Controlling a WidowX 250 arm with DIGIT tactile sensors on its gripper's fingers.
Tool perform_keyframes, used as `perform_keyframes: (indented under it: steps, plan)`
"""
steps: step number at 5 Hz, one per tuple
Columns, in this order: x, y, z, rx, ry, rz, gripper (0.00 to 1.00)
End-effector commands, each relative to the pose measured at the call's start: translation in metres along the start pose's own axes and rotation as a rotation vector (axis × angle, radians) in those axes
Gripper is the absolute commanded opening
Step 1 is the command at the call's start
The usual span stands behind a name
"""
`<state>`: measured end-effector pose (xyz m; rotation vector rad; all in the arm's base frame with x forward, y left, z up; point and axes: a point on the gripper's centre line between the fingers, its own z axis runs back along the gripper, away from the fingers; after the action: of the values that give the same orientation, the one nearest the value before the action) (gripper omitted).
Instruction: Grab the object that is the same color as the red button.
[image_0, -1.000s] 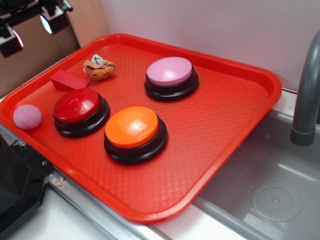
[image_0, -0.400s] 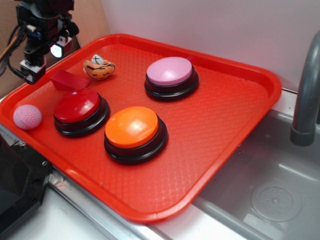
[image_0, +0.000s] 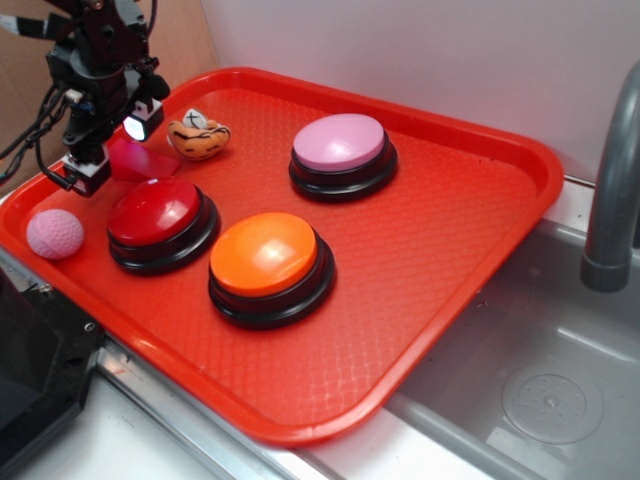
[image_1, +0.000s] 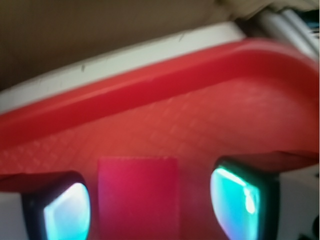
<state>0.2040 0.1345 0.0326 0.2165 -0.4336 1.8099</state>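
Observation:
A small red wedge block (image_0: 137, 160) lies at the far left of the red tray (image_0: 450, 250), just behind the dark-red dome button (image_0: 155, 211) on its black base. My gripper (image_0: 112, 150) is low over the block and open, one finger on each side. In the wrist view the block (image_1: 137, 195) sits between the two lit fingertips (image_1: 65, 212), nearer the left one, with a visible gap to the right one. Neither pad touches it.
A pink dimpled ball (image_0: 55, 233) rests by the tray's left rim and an orange-and-white plush toy (image_0: 198, 136) just right of the block. An orange button (image_0: 265, 255) and a pink button (image_0: 340, 143) stand further right. A sink (image_0: 540, 390) and grey faucet (image_0: 610, 200) are at the right.
The gripper has come down from the upper left corner to the block and now straddles it. The block and buttons have not moved.

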Motion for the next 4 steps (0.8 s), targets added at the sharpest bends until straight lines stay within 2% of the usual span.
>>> perform_keyframes:
  steps: [1, 2, 3, 4]
  plan:
    - [-0.001, 0.005, -0.010, -0.040, 0.042, -0.017, 1.00]
    - [-0.002, 0.004, -0.009, -0.047, 0.027, -0.023, 0.00]
    - [0.003, 0.002, -0.007, -0.038, 0.022, -0.080, 0.00]
    - [0.012, -0.001, 0.003, -0.055, 0.014, -0.120, 0.00]
